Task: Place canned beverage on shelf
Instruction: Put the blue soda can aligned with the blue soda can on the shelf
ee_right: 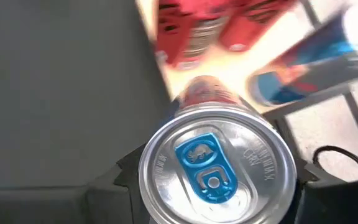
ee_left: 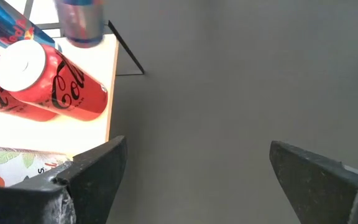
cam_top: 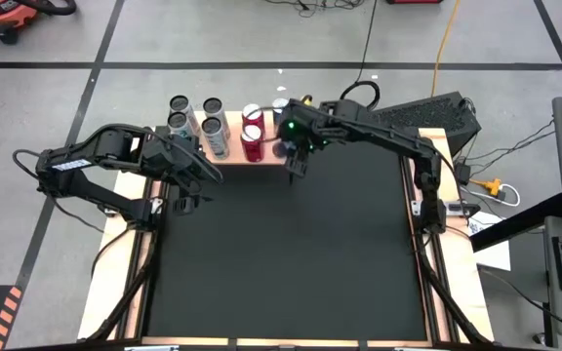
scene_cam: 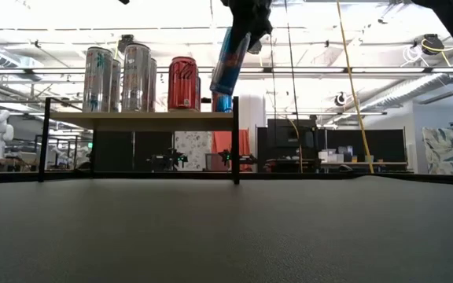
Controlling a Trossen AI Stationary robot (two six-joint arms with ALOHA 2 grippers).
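Observation:
The shelf (scene_cam: 132,119) is a light wooden top on thin dark legs at the table's far side; silver cans (scene_cam: 116,79), two red cans (scene_cam: 183,82) and a blue can (scene_cam: 223,102) stand on it. My right gripper (scene_cam: 246,20) is shut on a blue and silver canned beverage (scene_cam: 230,59) just above the shelf's right end. In the right wrist view the can's silver top with its blue tab (ee_right: 216,165) faces the camera. My left gripper (ee_left: 197,180) waits open above the mat, near the shelf's front edge (ee_left: 112,93). My right gripper pinches the can's side wall near its top (ee_right: 151,180), one finger (ee_right: 114,180) on each side. The fingers come from above, slanting down toward the far side. The can hangs tilted below them, its lower end (scene_cam: 220,88) clear of the shelf top.
The black mat (cam_top: 281,253) covers the table in front of the shelf and lies bare. A dark slanted panel (cam_top: 427,112) and cables lie at the far right, off the mat.

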